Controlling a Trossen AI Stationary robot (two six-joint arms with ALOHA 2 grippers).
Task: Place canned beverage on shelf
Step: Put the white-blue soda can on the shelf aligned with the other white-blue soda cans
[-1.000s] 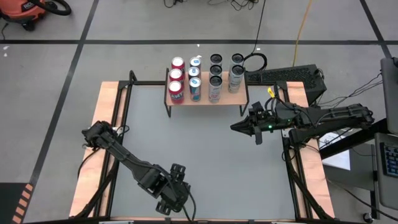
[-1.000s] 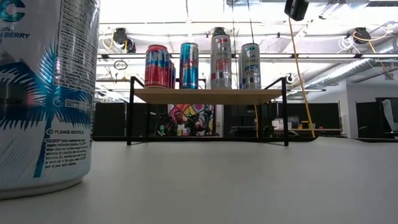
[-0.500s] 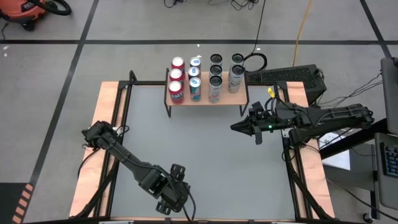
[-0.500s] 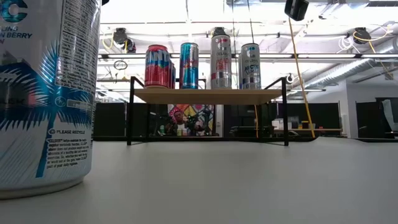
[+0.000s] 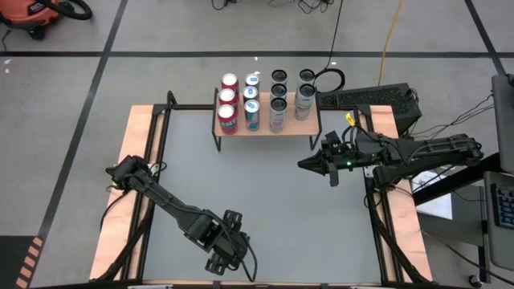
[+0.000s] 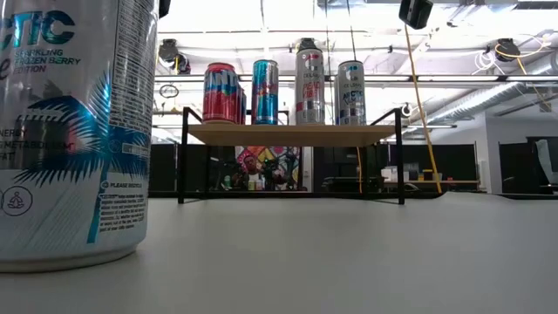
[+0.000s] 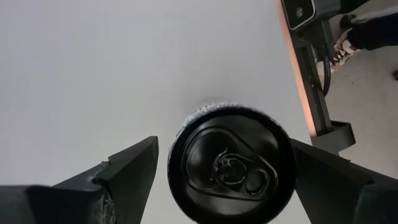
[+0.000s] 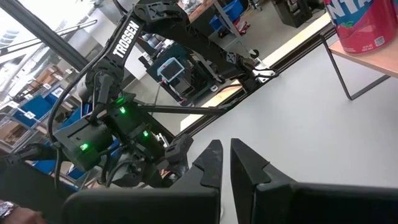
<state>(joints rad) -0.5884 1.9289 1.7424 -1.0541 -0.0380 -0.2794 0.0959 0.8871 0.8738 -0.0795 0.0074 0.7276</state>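
A white and blue beverage can point(image 6: 70, 131) stands upright on its base near the table's near edge. Its dark top point(image 7: 230, 165) shows in the left wrist view. My left gripper point(image 5: 227, 255) hangs over it pointing steeply down, open, with one finger on each side of the can's top point(image 7: 224, 168). In the high view the gripper hides the can. The shelf point(image 5: 315, 118) stands at the far edge on thin black legs, its wooden top point(image 6: 288, 133) carrying several cans point(image 5: 251, 100). My right gripper point(image 5: 303, 164) hovers shut over the table's right side, holding nothing. My left gripper straddles the can's upper end from above, fingers pointing down. One finger point(image 7: 323, 180) lies right against the can's rim point(image 7: 287, 149); whether it truly touches I cannot tell. The other finger point(image 7: 134, 174) stands a thin gap off. The can stands upright on the table.
The grey table top between the can and the shelf is bare point(image 5: 265, 193). Wooden borders and black frame rails point(image 5: 152, 160) run along the table's left and right sides. The right arm point(image 5: 418, 152) reaches in from the right edge.
My left gripper has drifted slightly toward the table's right edge. The can has slid a little the same way, staying upright on the table. The right arm has kept still.
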